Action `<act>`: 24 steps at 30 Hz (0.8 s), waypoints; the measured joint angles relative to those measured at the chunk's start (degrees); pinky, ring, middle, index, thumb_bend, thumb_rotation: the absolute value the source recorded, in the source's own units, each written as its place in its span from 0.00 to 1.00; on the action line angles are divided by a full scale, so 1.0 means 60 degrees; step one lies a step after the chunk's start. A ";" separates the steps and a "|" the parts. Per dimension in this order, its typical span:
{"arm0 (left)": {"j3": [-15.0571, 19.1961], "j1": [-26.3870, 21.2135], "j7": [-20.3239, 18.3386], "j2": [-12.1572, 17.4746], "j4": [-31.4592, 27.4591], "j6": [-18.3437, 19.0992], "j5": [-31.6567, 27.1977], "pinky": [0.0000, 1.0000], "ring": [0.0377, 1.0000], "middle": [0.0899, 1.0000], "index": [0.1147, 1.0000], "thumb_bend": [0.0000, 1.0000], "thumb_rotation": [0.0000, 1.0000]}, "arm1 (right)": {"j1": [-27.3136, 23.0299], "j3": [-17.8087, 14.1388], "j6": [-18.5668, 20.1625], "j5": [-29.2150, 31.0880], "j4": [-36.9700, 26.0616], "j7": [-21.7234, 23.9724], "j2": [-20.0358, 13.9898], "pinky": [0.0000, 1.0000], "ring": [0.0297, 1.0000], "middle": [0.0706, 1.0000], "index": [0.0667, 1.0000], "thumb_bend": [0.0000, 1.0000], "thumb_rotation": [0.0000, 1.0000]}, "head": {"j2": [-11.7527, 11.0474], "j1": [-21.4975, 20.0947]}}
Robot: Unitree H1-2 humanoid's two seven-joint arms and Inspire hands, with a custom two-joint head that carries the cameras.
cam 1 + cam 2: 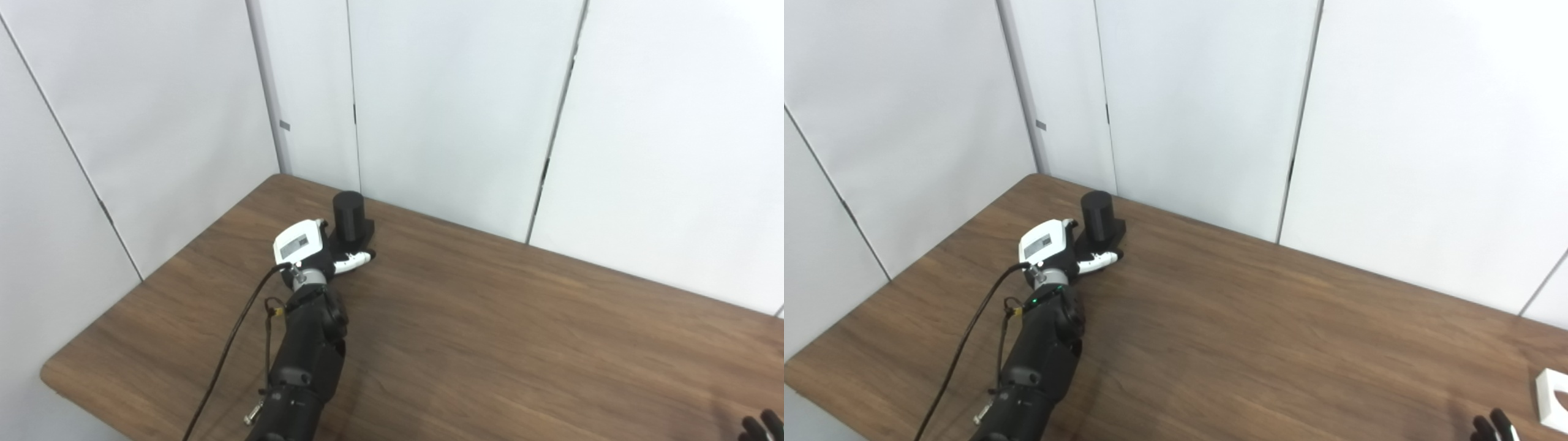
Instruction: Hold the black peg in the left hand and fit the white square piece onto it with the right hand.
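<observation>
While I watch through the head cameras, the left hand sits left of centre in the frame, reached out over the wooden table towards its far left corner. It is right against the black peg, an upright dark cylinder on a square black base. The white back of the hand faces the cameras, and a white-tipped finger lies along the near side of the peg's base, touching it or nearly so. The other fingers are hidden behind the hand, so I cannot tell whether it has closed around the base or only lies beside it. The base looks to be resting on the table, with the cylinder standing straight.

From the bottom edge the black forearm rises to the hand, and a black cable runs along its left side to the wrist.

At the lower right corner of the frame I see only the dark fingertips of the right hand; they look spread apart with nothing between them, though most of the hand is cut off. Just to the right of them, in the right eye view, the white square piece lies flat on the table at the frame's right edge, with part of a round hole showing in it. It is well apart from the peg, across the whole width of the table. White wall panels fill the upper half of the frame.
</observation>
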 measured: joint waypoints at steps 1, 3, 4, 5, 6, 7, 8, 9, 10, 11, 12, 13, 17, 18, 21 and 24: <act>-0.0001 -0.0006 0.0025 -0.0001 0.0021 0.0000 0.0006 0.76 0.83 0.84 0.82 0.88 0.62 | 0.0001 0.0000 0.0002 0.0009 -0.0003 0.0000 0.0000 0.88 0.97 0.96 0.99 0.70 1.00 | 0.0000 0.0000; -0.0005 -0.0007 0.0066 -0.0004 0.0044 0.0000 0.0024 0.76 0.83 0.84 0.82 0.88 0.63 | 0.0004 0.0000 0.0025 0.0002 -0.0019 -0.0001 0.0000 0.87 0.97 0.95 0.99 0.70 1.00 | 0.0000 0.0000; -0.0008 -0.0007 0.0091 -0.0005 0.0068 0.0000 0.0038 0.76 0.83 0.84 0.82 0.88 0.63 | 0.0004 0.0005 0.0042 -0.0023 -0.0034 -0.0001 0.0000 0.87 0.97 0.95 0.99 0.70 1.00 | 0.0000 0.0000; -0.0015 -0.0011 0.0125 -0.0005 0.0098 -0.0001 0.0070 0.76 0.83 0.85 0.83 0.88 0.63 | 0.0004 0.0010 0.0043 -0.0050 -0.0037 -0.0001 0.0000 0.87 0.97 0.95 0.99 0.70 1.00 | 0.0000 0.0000; -0.0018 -0.0020 0.0154 -0.0005 0.0137 -0.0004 0.0111 0.76 0.83 0.85 0.83 0.88 0.63 | 0.0003 0.0013 0.0043 -0.0062 -0.0038 -0.0001 0.0000 0.87 0.97 0.96 0.99 0.70 1.00 | 0.0000 0.0000; -0.0021 -0.0038 0.0175 -0.0005 0.0205 -0.0009 0.0197 0.76 0.83 0.85 0.83 0.88 0.63 | 0.0003 0.0015 0.0042 -0.0075 -0.0038 0.0000 0.0000 0.87 0.97 0.96 0.99 0.70 1.00 | 0.0000 0.0000; -0.0019 -0.0058 0.0193 -0.0007 0.0257 -0.0015 0.0261 0.77 0.84 0.85 0.83 0.88 0.63 | 0.0003 0.0016 0.0043 -0.0075 -0.0038 0.0000 -0.0001 0.88 0.98 0.96 1.00 0.70 1.00 | 0.0000 0.0000; -0.0016 -0.0090 0.0213 -0.0010 0.0325 -0.0016 0.0319 0.78 0.84 0.86 0.84 0.87 0.62 | 0.0003 0.0018 0.0041 -0.0089 -0.0038 0.0000 -0.0001 0.88 0.97 0.96 1.00 0.70 1.00 | 0.0029 0.0015; -0.0011 -0.0123 0.0245 -0.0012 0.0428 -0.0019 0.0405 0.79 0.84 0.86 0.84 0.87 0.61 | 0.0004 0.0025 0.0039 -0.0105 -0.0038 0.0000 -0.0002 0.88 0.98 0.96 1.00 0.69 1.00 | 0.0029 0.0015; -0.0008 -0.0134 0.0249 -0.0016 0.0449 -0.0019 0.0436 0.78 0.84 0.86 0.84 0.86 0.61 | 0.0003 0.0029 0.0037 -0.0108 -0.0038 0.0000 -0.0002 0.89 0.98 0.96 1.00 0.69 1.00 | 0.0029 0.0015; -0.0014 -0.0136 0.0247 -0.0017 0.0499 -0.0022 0.0490 0.78 0.83 0.85 0.84 0.86 0.61 | 0.0004 0.0029 0.0037 -0.0106 -0.0039 0.0000 -0.0002 0.89 0.98 0.96 1.00 0.69 1.00 | 0.0029 0.0015; -0.0018 -0.0135 0.0267 -0.0015 0.0561 -0.0039 0.0618 0.77 0.83 0.85 0.84 0.85 0.61 | 0.0003 0.0029 0.0038 -0.0101 -0.0040 0.0000 -0.0002 0.88 0.98 0.96 1.00 0.69 1.00 | 0.0029 0.0015; -0.0007 -0.0183 0.0283 0.0001 0.0755 -0.0065 0.0973 0.75 0.81 0.84 0.83 0.85 0.61 | 0.0003 0.0030 0.0042 -0.0098 -0.0041 0.0001 -0.0004 0.87 0.97 0.95 1.00 0.68 1.00 | 0.0073 0.0015; 0.0000 -0.0192 0.0282 0.0007 0.0780 -0.0071 0.1005 0.74 0.80 0.83 0.81 0.85 0.60 | 0.0003 0.0030 0.0042 -0.0100 -0.0041 0.0001 -0.0005 0.87 0.97 0.95 1.00 0.68 1.00 | 0.0073 0.0015; 0.0026 -0.0252 0.0291 0.0037 0.0898 -0.0082 0.1085 0.71 0.77 0.79 0.76 0.86 0.60 | 0.0003 0.0033 0.0043 -0.0099 -0.0044 0.0001 -0.0008 0.88 0.97 0.95 1.00 0.68 1.00 | 0.0088 0.0000; 0.0015 -0.0352 0.0355 0.0109 0.1125 -0.0097 0.1270 0.68 0.75 0.77 0.72 0.86 0.60 | 0.0003 0.0034 0.0066 -0.0056 -0.0051 0.0007 -0.0010 0.91 0.98 0.96 1.00 0.68 1.00 | 0.0088 0.0000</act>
